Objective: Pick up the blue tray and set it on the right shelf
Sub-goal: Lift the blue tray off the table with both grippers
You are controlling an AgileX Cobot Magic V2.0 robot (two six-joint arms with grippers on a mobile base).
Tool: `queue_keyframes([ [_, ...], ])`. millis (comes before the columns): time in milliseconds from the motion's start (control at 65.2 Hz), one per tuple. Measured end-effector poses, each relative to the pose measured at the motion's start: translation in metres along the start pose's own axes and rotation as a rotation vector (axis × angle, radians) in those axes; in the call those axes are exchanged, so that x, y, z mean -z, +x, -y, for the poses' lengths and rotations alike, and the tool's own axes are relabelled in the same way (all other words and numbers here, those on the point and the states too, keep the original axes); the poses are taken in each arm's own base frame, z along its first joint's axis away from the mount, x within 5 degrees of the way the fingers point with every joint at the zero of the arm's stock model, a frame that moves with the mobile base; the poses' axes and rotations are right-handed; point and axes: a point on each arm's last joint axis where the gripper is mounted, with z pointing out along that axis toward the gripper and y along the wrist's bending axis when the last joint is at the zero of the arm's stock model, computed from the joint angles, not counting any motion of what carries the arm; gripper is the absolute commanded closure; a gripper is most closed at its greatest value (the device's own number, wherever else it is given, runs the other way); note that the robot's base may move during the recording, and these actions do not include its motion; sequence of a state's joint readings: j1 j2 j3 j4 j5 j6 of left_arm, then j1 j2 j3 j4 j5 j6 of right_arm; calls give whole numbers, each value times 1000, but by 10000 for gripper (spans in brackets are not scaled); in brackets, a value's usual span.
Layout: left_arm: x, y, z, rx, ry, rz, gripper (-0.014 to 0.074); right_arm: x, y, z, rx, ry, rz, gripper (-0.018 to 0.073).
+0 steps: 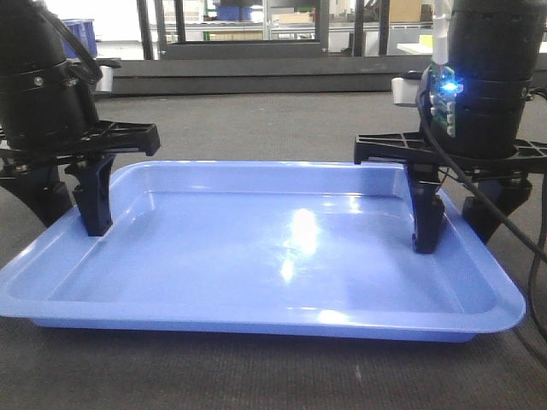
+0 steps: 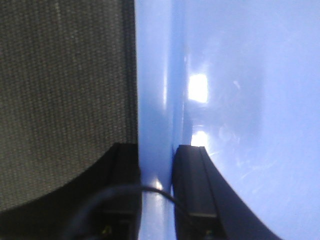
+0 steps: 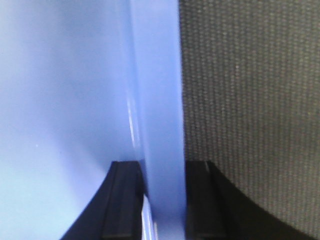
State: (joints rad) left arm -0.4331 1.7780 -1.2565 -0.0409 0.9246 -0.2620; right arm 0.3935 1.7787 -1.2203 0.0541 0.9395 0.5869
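Front-facing view, leftmost: left gripper [image 1: 68,205] straddling the left rim of the blue tray [image 1: 273,256], one finger inside the tray, the other outside over the dark woven mat [image 1: 256,128]. From the left wrist: narrowed to the rim's thickness, fingers [image 2: 192,195] pressed against both faces of the flared edge. Mid-scene: tray flat on the mat, long near edge toward the camera, rounded near corners free. Mat running on past the left rim, along the near edge and behind the far rim. Rightward: right gripper [image 1: 459,220] astride the right rim likewise; from the right wrist, clamped onto that edge, pads touching both sides. Black cable [image 1: 532,256] hanging just right of it, mat beyond.
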Motion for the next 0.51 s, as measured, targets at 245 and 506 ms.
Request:
queue_keyframes([
  [245, 0, 0, -1, 2, -2, -6, 574, 1, 0, 0, 17, 0, -4, 417],
  [506, 36, 4, -3, 117, -17, -7, 574, 47, 1, -3, 39, -48, 57, 417],
])
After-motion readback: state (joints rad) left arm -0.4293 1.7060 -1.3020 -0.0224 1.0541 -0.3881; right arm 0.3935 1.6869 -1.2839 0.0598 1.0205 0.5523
